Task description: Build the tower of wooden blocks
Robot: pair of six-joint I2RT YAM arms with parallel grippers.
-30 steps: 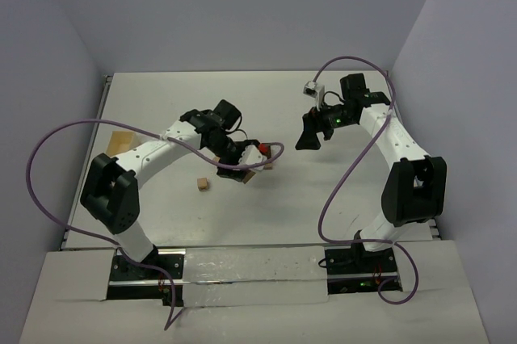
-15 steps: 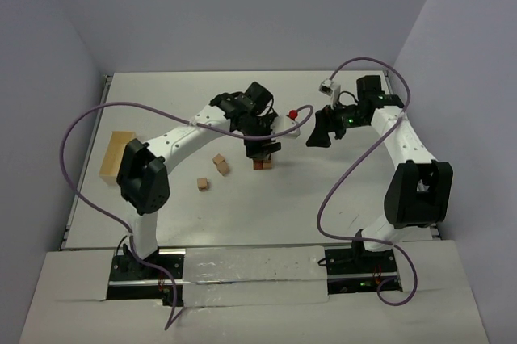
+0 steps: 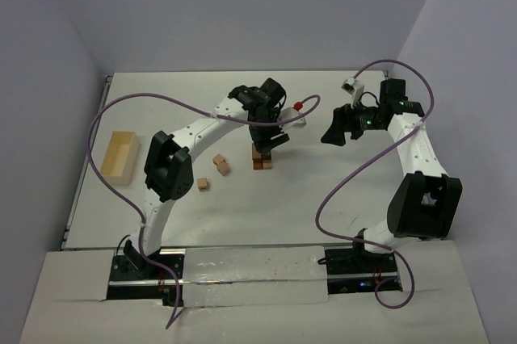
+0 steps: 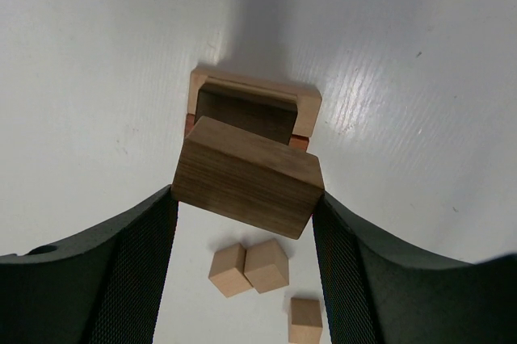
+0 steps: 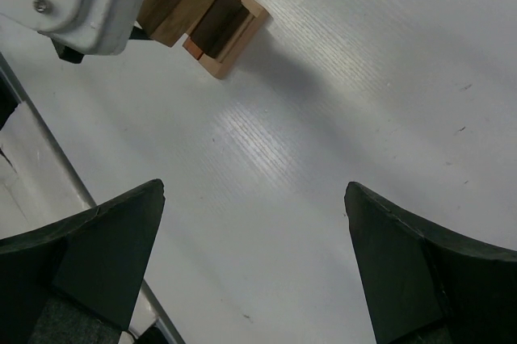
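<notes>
Left claw [image 4: 245, 199]: clenched on a dark brown wood block [image 4: 246, 181], with one black finger [image 4: 137, 263] against each short end of the block.
Held block: it lies level and crosswise between the fingers, above the near edge of the tower [image 4: 254, 106]. The pictures do not show whether it touches the tower.
Tower: it stands on the white tabletop [image 3: 323, 199] near the middle, directly under the left claw in the top view. From above, tan bricks frame its top, a dark recess lies between them, and a reddish-brown layer peeks out lower down.
Right claw [image 5: 254, 199]: released, with both dark fingers spread wide and nothing between them. It hangs above bare tabletop, well to the right of the tower.
Right wrist view: the tower sits at the upper left, with the left claw's white housing and the brown block just beside it.
Loose tan blocks [image 4: 266, 265]: three small cubes lie on the tabletop on the near left side of the tower. Two touch each other and the third lies a little apart.
Pale box [image 3: 121, 154]: it rests at the far left of the tabletop, well apart from the tower.
</notes>
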